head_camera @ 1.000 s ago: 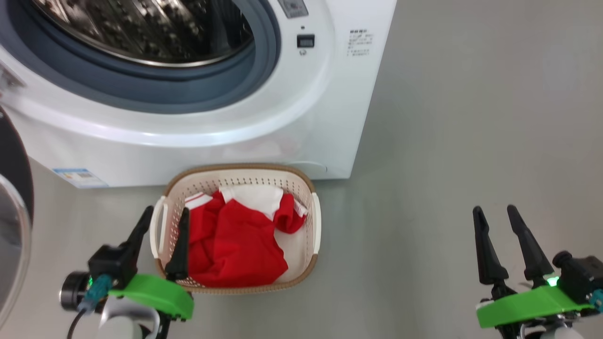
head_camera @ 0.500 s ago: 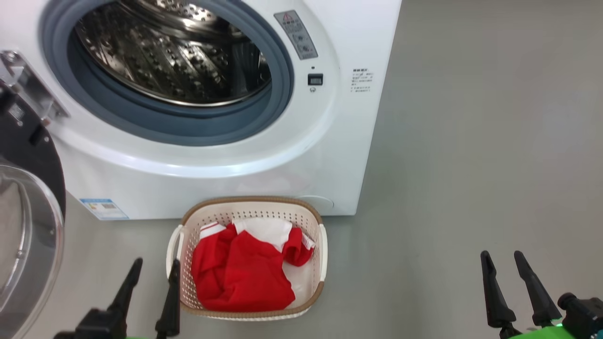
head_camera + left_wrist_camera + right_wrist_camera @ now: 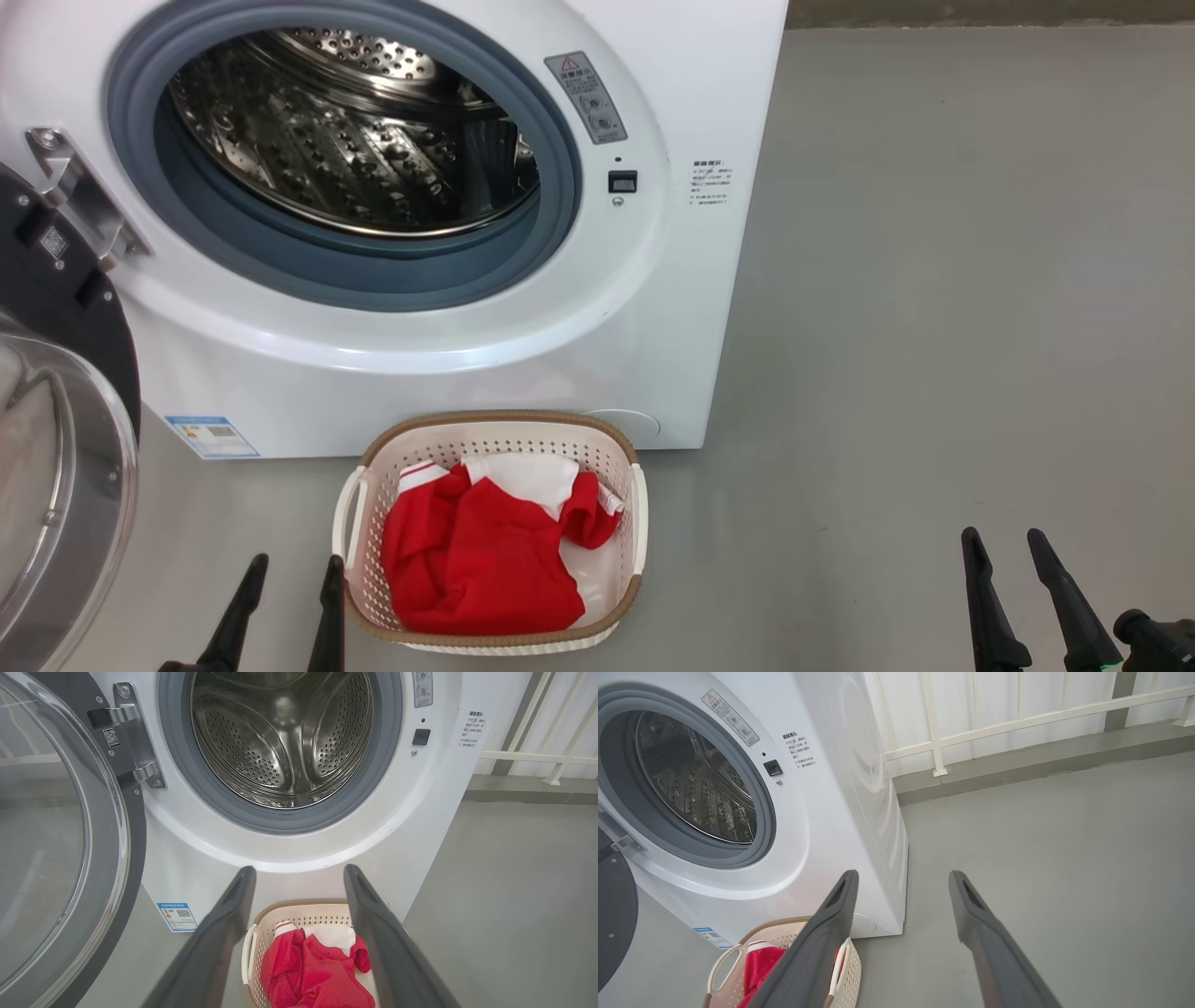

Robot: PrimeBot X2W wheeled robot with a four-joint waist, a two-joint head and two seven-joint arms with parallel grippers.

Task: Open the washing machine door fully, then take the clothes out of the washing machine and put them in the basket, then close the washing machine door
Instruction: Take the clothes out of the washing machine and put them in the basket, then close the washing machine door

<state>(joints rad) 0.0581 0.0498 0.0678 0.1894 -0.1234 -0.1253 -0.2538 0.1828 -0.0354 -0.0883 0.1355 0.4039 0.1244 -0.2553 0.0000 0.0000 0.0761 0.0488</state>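
Observation:
The white washing machine (image 3: 653, 308) (image 3: 196, 877) (image 3: 831, 826) stands with its steel drum bare inside. Its door (image 3: 56, 439) (image 3: 60, 835) (image 3: 614, 910), black-rimmed with a clear glass bowl, is swung wide to the left. On the floor in front sits the cream basket (image 3: 495, 639) (image 3: 299, 907) (image 3: 850, 970) holding the red and white clothes (image 3: 485, 560) (image 3: 317, 975) (image 3: 759, 963). My left gripper (image 3: 292, 565) (image 3: 300, 875) is open beside the basket's left handle. My right gripper (image 3: 1004, 543) (image 3: 902, 879) hangs open over bare floor at the lower right.
Grey floor (image 3: 934, 327) stretches to the right of the machine. A white railing (image 3: 1017, 718) and a low grey kerb run along the back wall. A blue label (image 3: 212, 436) marks the machine's lower left corner.
The head camera has tilted up, so machine, basket and both grippers sit lower in view. The clothes lie unchanged in the basket, and both grippers stay open.

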